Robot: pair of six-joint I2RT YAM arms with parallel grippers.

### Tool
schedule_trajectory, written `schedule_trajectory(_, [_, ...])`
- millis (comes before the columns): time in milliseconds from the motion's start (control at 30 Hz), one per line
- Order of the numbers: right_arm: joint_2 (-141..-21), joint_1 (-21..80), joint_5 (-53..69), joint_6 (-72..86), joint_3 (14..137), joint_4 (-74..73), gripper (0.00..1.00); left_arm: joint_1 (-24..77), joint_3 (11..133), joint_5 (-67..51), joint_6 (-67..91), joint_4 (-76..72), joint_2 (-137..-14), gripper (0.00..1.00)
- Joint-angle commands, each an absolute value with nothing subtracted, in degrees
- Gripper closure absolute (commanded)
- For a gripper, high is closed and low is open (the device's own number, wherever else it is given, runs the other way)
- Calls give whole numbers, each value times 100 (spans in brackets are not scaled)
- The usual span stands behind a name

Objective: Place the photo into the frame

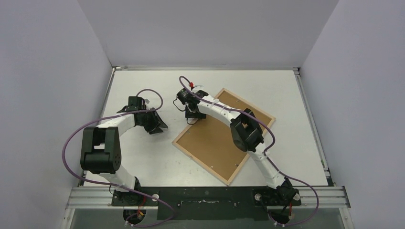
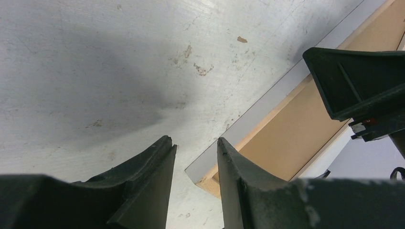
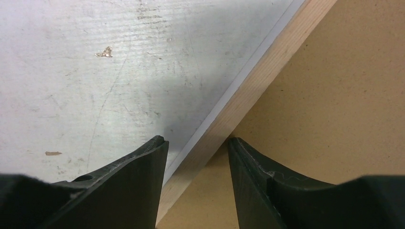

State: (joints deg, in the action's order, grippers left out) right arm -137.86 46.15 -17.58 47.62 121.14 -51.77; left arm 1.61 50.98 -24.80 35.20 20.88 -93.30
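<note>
- Top view: the frame (image 1: 200, 163) lies back-up on the bench (image 1: 153, 160) with the brown backing board (image 1: 215, 138) in it. I judge that's for loading from behind. The photo isn't visible in any view.
- Left wrist: the left tool (image 2: 195, 140) hovers part-open and empty, just beside the frame's corner.
- Right wrist: the right tool (image 3: 196, 139) straddles the frame's wooden edge, jaws apart and gripping nothing — likely set to lift it.

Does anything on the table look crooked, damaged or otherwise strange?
The frame lies back-up and turned diagonally to the table edges, its brown backing board showing. Small brown stains mark the table near it. No photo is visible.
</note>
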Motion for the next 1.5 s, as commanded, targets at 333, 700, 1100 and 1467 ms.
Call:
schedule_trajectory(333, [-13637,4640,-1711,4282,12208,-5458,77,132,5041,-2399,3508,2077,-9077,64])
schedule_trajectory(700, [-12988,4747,-913,2996,11330,-5551,99,132,5090,-2455,3572,2031,-9177,64])
schedule_trajectory(1100, [-12497,4535,-1213,4101,10572,-5640,78,126,5132,-2551,3690,1936,-9292,64])
schedule_trajectory(1467, [-13151,4333,-1573,5388,11553,-5949,75,127,5181,-2301,3509,2287,-9213,48])
